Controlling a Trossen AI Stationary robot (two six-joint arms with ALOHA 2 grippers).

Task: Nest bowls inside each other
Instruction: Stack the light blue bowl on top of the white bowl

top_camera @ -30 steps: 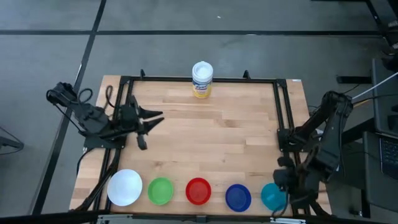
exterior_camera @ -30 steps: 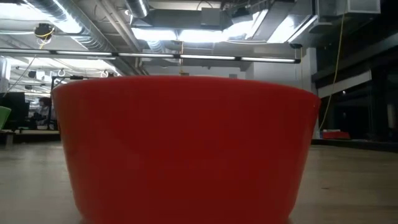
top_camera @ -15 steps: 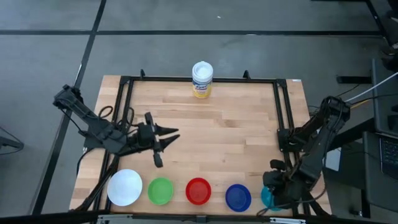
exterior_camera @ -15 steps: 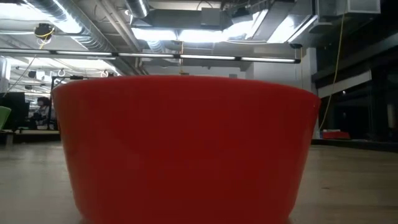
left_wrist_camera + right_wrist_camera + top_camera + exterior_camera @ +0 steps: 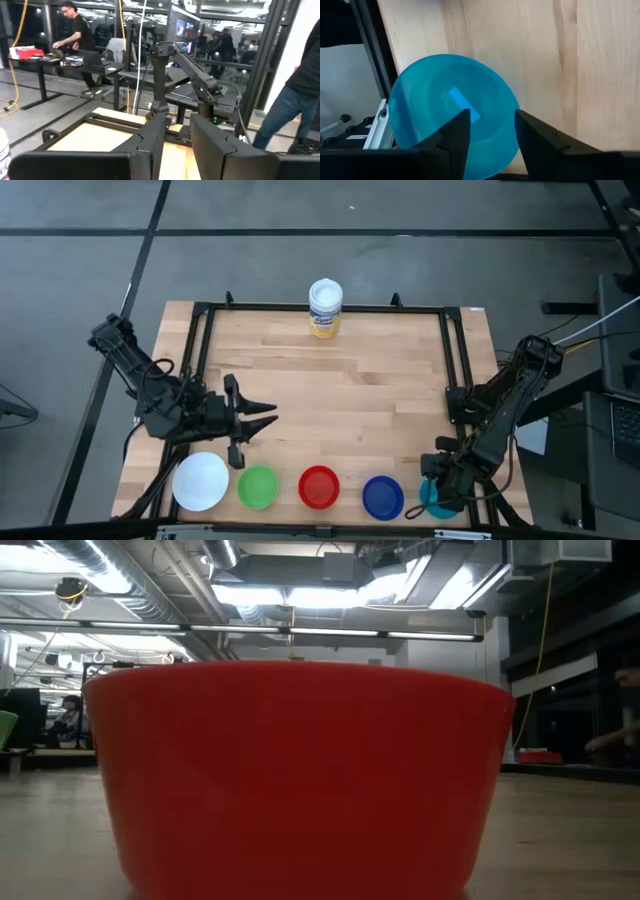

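Five bowls stand in a row along the table's near edge: white (image 5: 200, 481), green (image 5: 258, 486), red (image 5: 319, 487), dark blue (image 5: 382, 497) and teal (image 5: 430, 500). The red bowl (image 5: 300, 780) fills the low view. My right gripper (image 5: 441, 488) points down over the teal bowl (image 5: 440, 100). It (image 5: 491, 120) is open, with one finger over the bowl's inside and the other beyond its rim. My left gripper (image 5: 258, 416) hovers level above the table behind the green bowl. It (image 5: 177, 124) is open and holds nothing. My right gripper comes at the teal bowl from above, its fingers (image 5: 459, 131) on either side of the rim's part (image 5: 512, 112) toward the table's middle. I cannot tell whether they touch the bowl. The bowl sits flat on the table.
A white canister with a yellow label (image 5: 325, 308) stands at the far edge's middle. A black metal frame (image 5: 455, 360) borders the wooden table. The wide middle of the table (image 5: 340, 390) is bare wood. People and desks show in the room beyond.
My right gripper has gone down onto the teal bowl at the near right corner. My left gripper has moved toward the table's near edge and a little toward its middle, staying level. The bowls have kept their places.
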